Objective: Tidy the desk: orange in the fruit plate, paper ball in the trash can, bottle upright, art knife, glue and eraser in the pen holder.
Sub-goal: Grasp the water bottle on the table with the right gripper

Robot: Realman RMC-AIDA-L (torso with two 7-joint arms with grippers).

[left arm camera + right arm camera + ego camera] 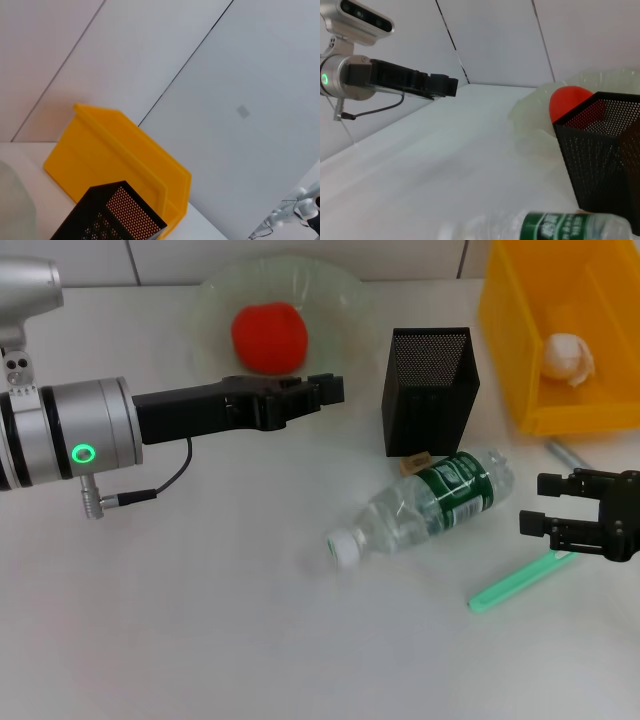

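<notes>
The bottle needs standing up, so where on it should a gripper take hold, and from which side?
Probably across the bottle at its green-labelled middle, coming from above with fingers straddling its width. It lies on its side, cap toward the robot, base beside the pen holder. The right gripper, open nearby, seems better placed than the left gripper.

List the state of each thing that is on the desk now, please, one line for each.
orange: lies in the fruit plate.
paper ball: lies in the trash can.
bottle: on its side, cap on.
eraser: on the desk, between the pen holder and the bottle.
green stick: flat on the desk.
left gripper: partly open, closing, empty.
right gripper: open, empty.
</notes>
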